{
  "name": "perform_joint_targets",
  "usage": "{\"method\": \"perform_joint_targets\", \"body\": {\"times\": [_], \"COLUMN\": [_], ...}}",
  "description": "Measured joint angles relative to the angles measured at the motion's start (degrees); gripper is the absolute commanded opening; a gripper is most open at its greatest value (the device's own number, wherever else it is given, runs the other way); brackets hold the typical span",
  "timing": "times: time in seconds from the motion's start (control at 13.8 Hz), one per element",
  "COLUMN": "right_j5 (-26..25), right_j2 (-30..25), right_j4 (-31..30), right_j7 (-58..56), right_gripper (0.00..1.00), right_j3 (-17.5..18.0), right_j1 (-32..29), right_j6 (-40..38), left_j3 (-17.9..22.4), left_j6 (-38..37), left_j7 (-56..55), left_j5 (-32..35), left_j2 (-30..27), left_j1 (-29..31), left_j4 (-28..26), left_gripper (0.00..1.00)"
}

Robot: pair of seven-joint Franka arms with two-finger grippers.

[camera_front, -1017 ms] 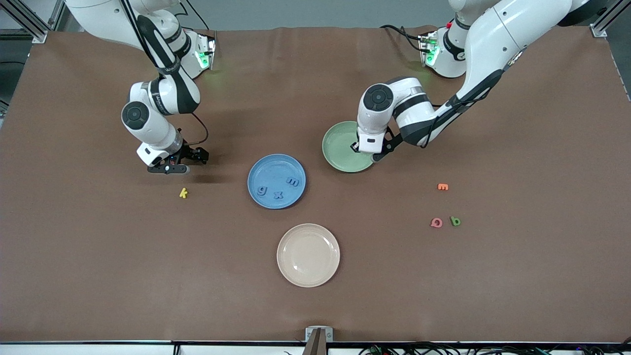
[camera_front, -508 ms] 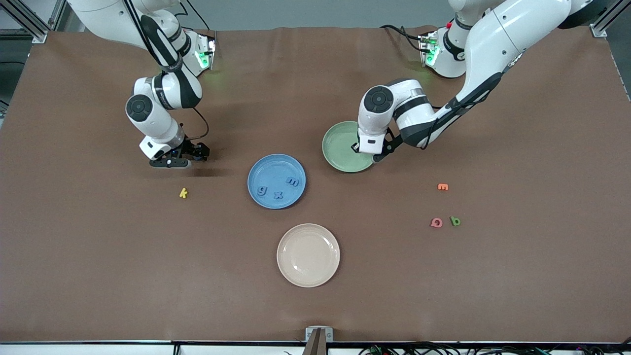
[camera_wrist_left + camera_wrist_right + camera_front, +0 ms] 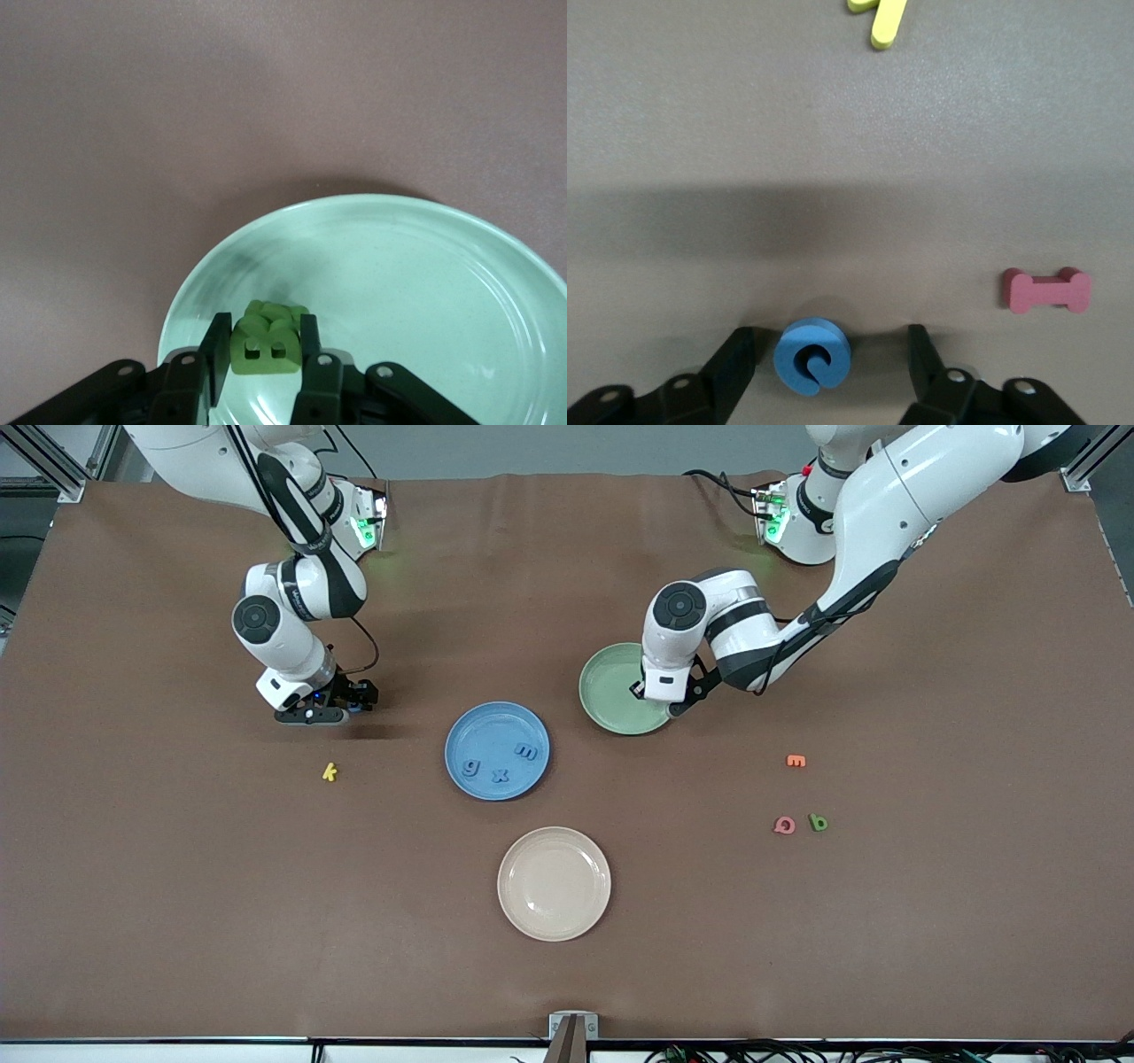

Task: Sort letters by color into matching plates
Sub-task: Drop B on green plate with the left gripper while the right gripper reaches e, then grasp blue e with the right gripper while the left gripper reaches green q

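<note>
Three blue letters (image 3: 500, 763) lie in the blue plate (image 3: 467, 735); green plate (image 3: 602, 691) alongside.

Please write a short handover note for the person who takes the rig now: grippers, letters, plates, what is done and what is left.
Left gripper: shut on a green letter, low over the green plate, other green letters under it; not released yet.
Right gripper: open, down at the table toward the right arm's end, fingers either side of a blue letter; no grip yet.
Done: three blue letters, g, x, m, lie in the blue plate.
Left: drop the held green letter, pick the blue one, fetch the green b toward the left arm's end.
</note>
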Motion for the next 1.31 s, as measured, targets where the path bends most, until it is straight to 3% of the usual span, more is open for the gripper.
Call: {"method": "perform_joint_targets", "body": {"times": [0.15,0.22,0.65,1.09,1.31], "right_j5": [0.0,0.0,0.0,0.0,0.1], "right_j2": [-0.2,-0.2,-1.0,-1.1,-1.1], "right_j4": [0.0,0.0,0.0,0.7,5.7], "right_j7": [0.0,0.0,0.0,3.1,9.6], "right_gripper": [0.58,0.51,0.05,0.01,0.01], "right_j3": [0.0,0.0,0.0,0.1,0.3], "right_j1": [0.0,0.0,0.0,1.0,5.0], "right_j6": [0.0,0.0,-0.4,-1.8,-9.0], "left_j3": [0.3,0.6,1.0,1.3,1.9], "left_j6": [0.0,0.0,0.1,-1.8,-6.2], "left_j7": [-0.6,-1.2,-2.9,0.6,10.1], "left_j5": [0.0,0.0,0.2,0.6,0.6], "left_j2": [0.0,0.0,0.0,-0.1,-0.2], "left_j1": [-0.3,-0.6,-0.9,0.2,3.5], "left_j4": [0.0,0.0,2.6,13.4,17.5], "left_gripper": [0.85,1.00,1.00,1.00,1.00]}}
